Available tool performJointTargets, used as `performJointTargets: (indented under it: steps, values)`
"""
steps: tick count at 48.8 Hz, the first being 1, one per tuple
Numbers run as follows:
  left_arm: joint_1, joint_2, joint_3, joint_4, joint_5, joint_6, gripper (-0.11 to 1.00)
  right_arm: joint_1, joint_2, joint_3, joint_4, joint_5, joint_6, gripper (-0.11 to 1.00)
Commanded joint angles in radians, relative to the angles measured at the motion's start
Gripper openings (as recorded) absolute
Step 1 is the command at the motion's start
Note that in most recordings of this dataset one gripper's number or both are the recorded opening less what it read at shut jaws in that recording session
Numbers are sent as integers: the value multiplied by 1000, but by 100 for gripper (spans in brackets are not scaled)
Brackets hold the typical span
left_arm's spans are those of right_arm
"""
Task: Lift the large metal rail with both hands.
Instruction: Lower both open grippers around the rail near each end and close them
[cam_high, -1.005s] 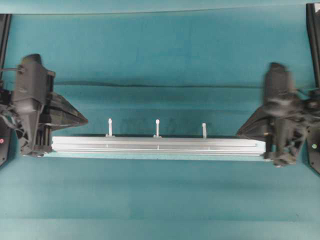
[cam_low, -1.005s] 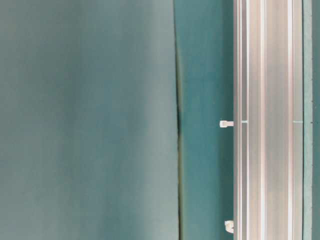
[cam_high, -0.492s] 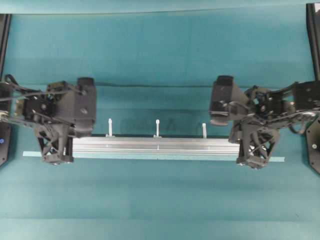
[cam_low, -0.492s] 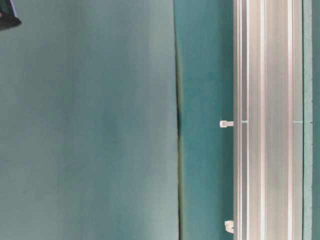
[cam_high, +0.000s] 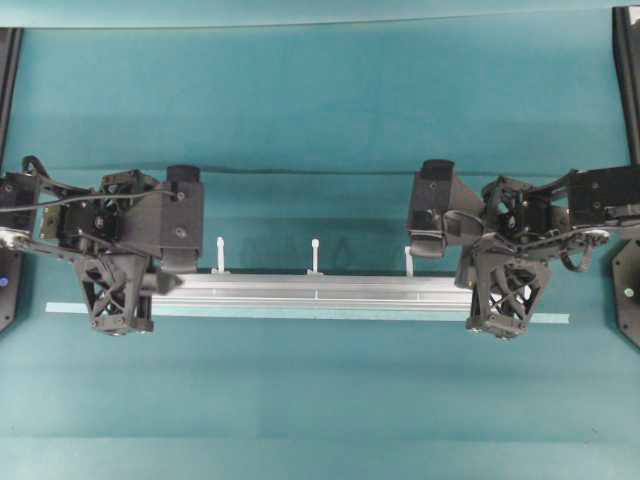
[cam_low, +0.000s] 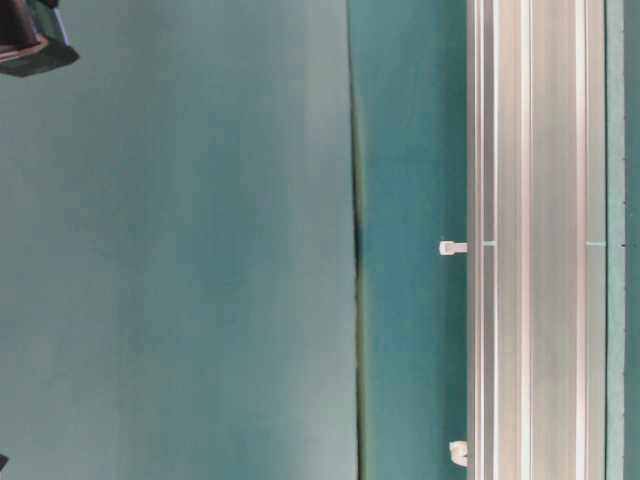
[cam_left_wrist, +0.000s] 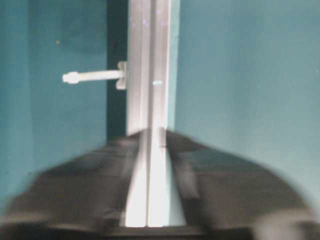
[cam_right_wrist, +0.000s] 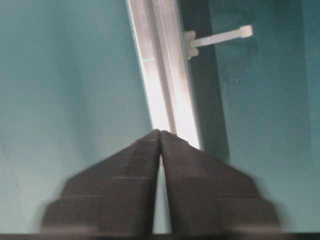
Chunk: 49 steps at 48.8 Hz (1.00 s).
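Brushed aluminium rail (cam_high: 320, 292), matt teal cloth (cam_high: 320, 110)

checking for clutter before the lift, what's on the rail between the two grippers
In the overhead view, between the left gripper and the right gripper lies only the bare large metal rail, with white pegs along its far side and the teal strip beneath.

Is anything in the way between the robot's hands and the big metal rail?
Nothing visible. The left gripper and right gripper hang directly over the two ends of the rail, with only bare teal table around it.
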<state>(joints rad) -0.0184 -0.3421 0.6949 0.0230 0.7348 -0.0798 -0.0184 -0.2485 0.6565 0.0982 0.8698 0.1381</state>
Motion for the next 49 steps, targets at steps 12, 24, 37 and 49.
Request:
performJointTargets:
  steps: [12,24,37,49]
  values:
    - [-14,52,-6,5,-15,-11,99,20,23,35,-74,-104,-9,93]
    - [-17,109,-5,3,-41,-21,99,48,78,38,-117,-123,-18,97]
    - [-15,178,15,3,-77,-31,99,74,129,44,-118,-143,-92,97]
    - [-9,230,31,3,-126,-29,99,74,160,84,-117,-196,-104,97]
